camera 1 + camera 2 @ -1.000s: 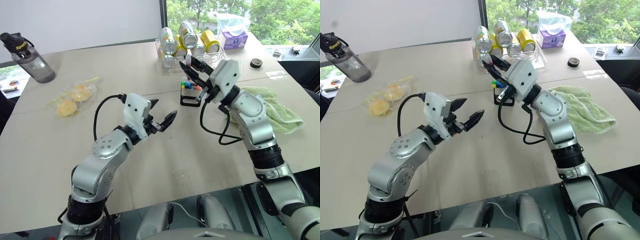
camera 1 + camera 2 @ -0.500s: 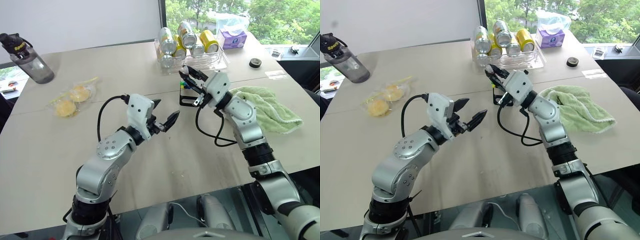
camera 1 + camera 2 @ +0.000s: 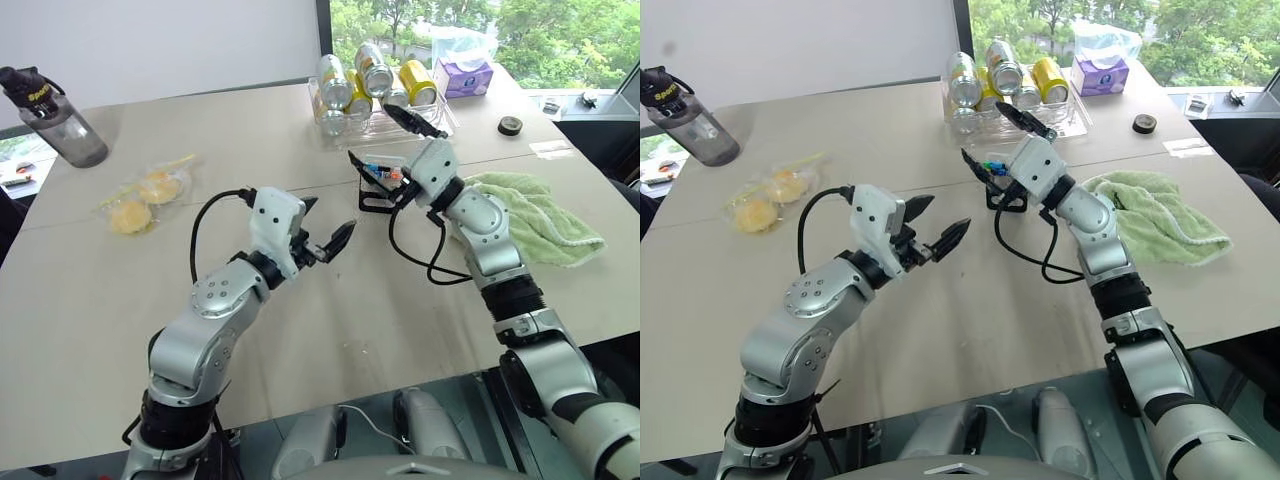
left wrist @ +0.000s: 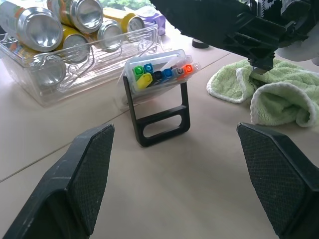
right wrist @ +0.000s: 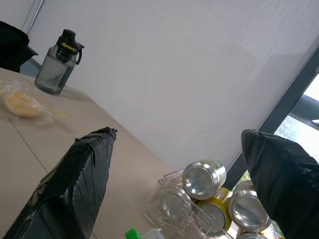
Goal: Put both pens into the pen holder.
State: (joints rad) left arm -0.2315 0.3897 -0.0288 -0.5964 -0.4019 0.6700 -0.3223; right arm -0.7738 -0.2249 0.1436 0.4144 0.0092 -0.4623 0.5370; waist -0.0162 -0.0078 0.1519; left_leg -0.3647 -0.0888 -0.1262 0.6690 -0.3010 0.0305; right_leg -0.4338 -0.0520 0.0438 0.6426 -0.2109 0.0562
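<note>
Both claws gape empty: right claw (image 3: 383,138) above the pen holder (image 4: 158,97) (markers inside), left claw (image 3: 323,224) nearby.

Counts on the table (image 3: 300,340)

One pen holder (image 4: 158,102) showing seven coloured caps: two green, one yellow, one black, one blue, one grey, one orange. One clear tray (image 4: 75,74) with six cans (image 3: 372,72) visible. One bottle (image 3: 55,115), one green towel (image 3: 545,225), one purple tissue box (image 3: 468,75), one tape roll (image 3: 513,126), one bag of two yellow pieces (image 3: 145,195).
</note>
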